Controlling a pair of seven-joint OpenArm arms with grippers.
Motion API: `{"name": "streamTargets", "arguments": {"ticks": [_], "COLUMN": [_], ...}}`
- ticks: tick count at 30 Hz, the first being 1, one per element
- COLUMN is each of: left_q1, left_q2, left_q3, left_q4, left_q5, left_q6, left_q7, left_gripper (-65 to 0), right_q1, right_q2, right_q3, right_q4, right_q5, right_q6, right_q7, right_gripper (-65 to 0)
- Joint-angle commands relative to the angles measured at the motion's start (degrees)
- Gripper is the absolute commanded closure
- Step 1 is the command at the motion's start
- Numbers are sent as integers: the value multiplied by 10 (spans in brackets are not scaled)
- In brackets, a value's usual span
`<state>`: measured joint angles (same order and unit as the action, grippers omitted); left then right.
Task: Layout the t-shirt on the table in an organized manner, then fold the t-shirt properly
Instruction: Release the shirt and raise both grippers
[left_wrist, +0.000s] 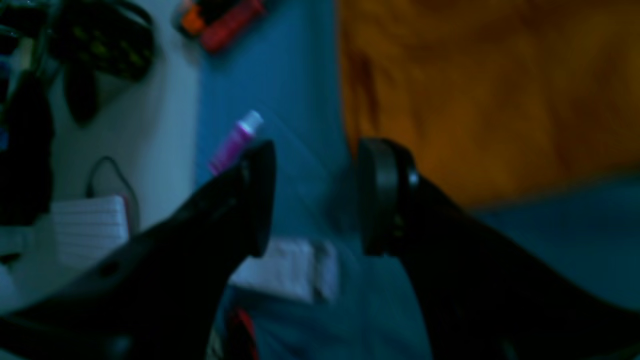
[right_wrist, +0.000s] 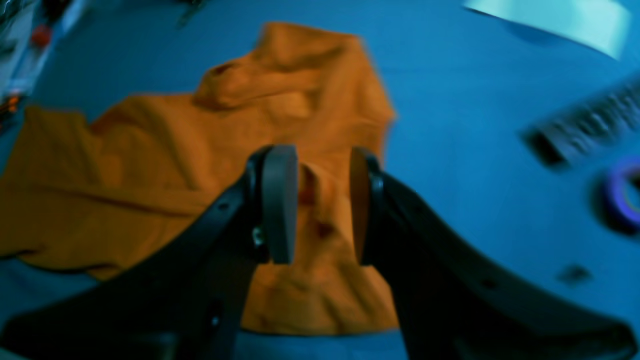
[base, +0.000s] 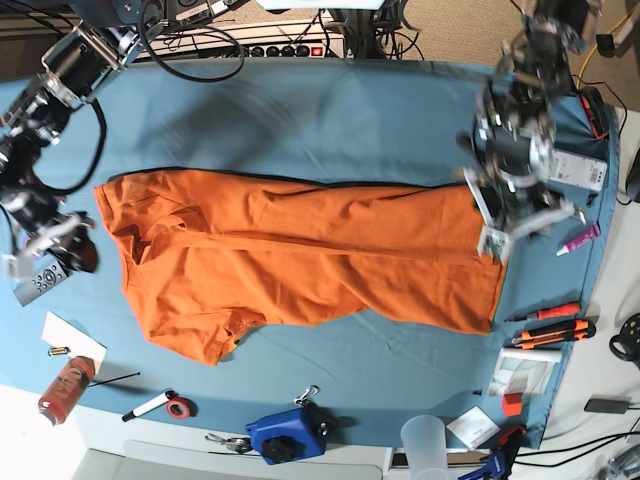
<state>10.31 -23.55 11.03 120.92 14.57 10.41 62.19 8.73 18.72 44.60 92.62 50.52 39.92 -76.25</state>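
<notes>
The orange t-shirt (base: 300, 250) lies spread lengthwise on the teal table (base: 300, 120), wrinkled, with collar and sleeves to the left and hem to the right. My left gripper (base: 500, 228) hovers at the hem end. In the left wrist view it (left_wrist: 317, 200) is open and empty over the blue cloth, just beside the shirt's edge (left_wrist: 475, 90). My right gripper (base: 55, 248) is off the shirt's left end, apart from it. In the right wrist view it (right_wrist: 320, 205) is open, with the rumpled shirt (right_wrist: 150, 165) showing beyond the jaws.
A pink tube (base: 580, 238) and orange-handled tools (base: 550, 325) lie by the right edge. A remote (base: 40, 285), white paper (base: 75, 340), a red can (base: 65, 385) and a marker with tape (base: 165, 405) sit front left. A blue object (base: 285, 435) and a cup (base: 425, 435) stand at the front.
</notes>
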Motion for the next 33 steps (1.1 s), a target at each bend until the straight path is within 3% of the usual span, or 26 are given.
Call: {"name": "streamTargets", "arguments": {"ticks": [1,5,7,10,13,17,23,26,33], "left_q1": [16,80,103,136,163,184,184,184,184], "left_q2": [-1,2,2,2,2,2,2,2,2], "left_q3": [-11,-46,-70,-112,-163,-234,-309,-318,-318], "left_q4": [21,50,57,59,59,59,59,59,59], "left_q5": [23,37,37,37,37,-7,-126,-133,-157], "left_q6": [3,3,3,1,1,-5,-61,-60,-63], "left_q7": [-5,-5,-5,-5,-7,-31,-52,-52,-64], "left_gripper": [-274,-273,-273,-273,-273,-273,-273,-273,-273], "right_q1": [-1,-50,-82,-126,-148,-139,-105,-86,-51], "right_q2": [13,13,13,11,11,11,11,11,11], "right_q3": [20,72,73,66,64,63,64,63,48], "right_q4": [9,9,9,6,-4,-62,-169,-186,-186], "right_q5": [21,26,26,26,25,26,43,77,74], "right_q6": [1,1,1,1,1,1,1,1,1], "right_q7": [12,10,-1,-4,5,25,40,20,14], "right_gripper": [-186,-187,-195,-271,-276,-276,-275,-275,-275]}}
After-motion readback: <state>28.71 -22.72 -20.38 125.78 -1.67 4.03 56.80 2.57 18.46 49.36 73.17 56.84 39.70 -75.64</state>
